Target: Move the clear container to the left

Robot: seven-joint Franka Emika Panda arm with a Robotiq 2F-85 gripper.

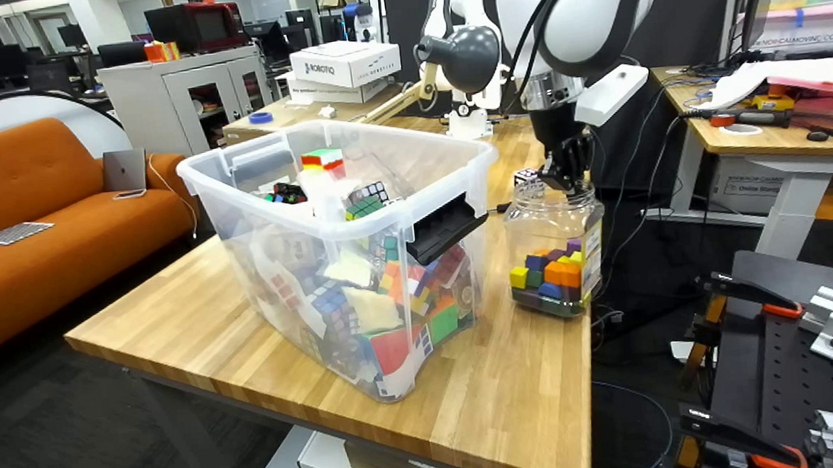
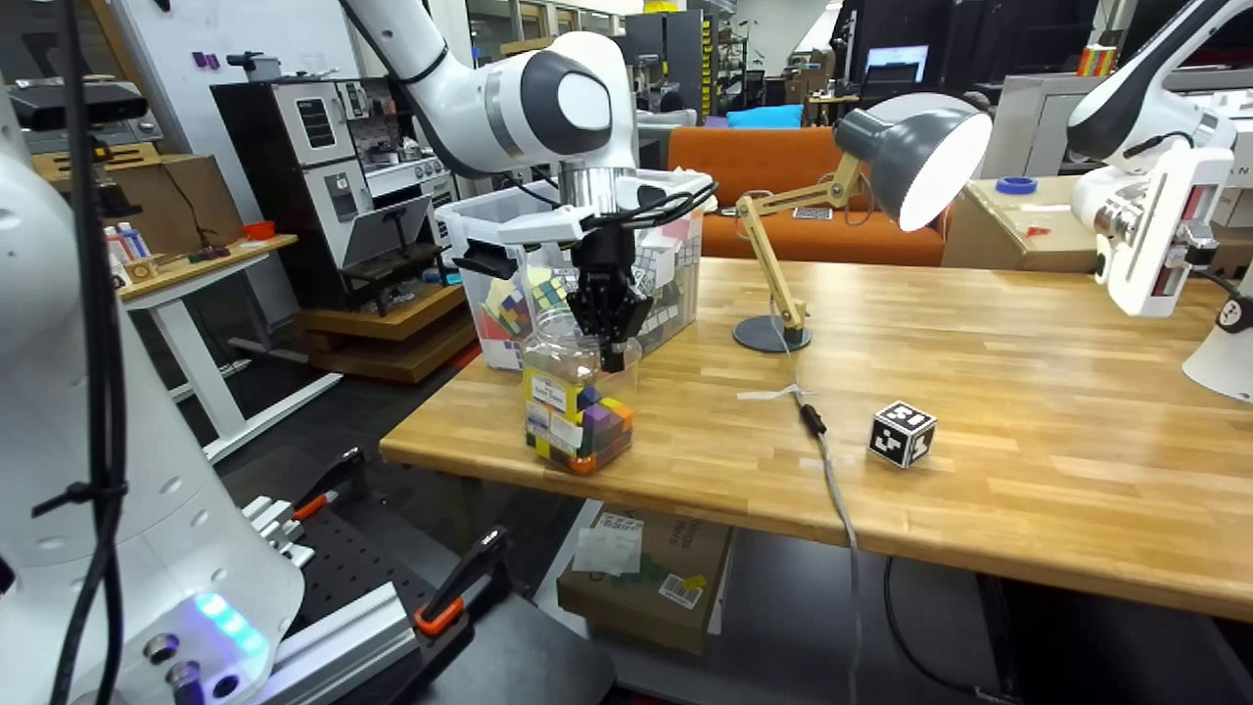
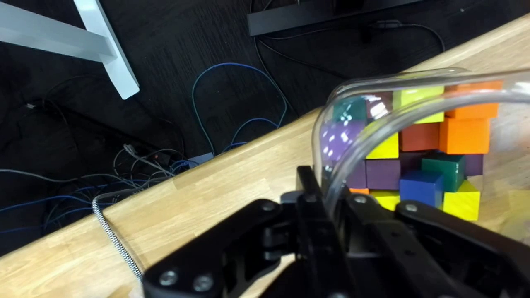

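The clear container (image 1: 550, 232) is a transparent wide-mouthed jar with coloured wooden blocks in its lower part. It is at the table's edge beside the big storage bin, and it has a yellow and white label in an exterior view (image 2: 550, 397). My gripper (image 1: 568, 183) points down at the jar's mouth; it also shows in an exterior view (image 2: 612, 354). In the wrist view the black fingers (image 3: 325, 186) are close together on either side of the jar's rim (image 3: 359, 145), one outside and one inside. The jar's base touches the table.
A large clear storage bin (image 1: 293, 223) full of puzzle cubes stands close to the jar. A desk lamp (image 2: 773, 255), its cord and a black-and-white marker cube (image 2: 903, 434) are on the table. A second robot arm (image 2: 1155, 196) stands at the far side.
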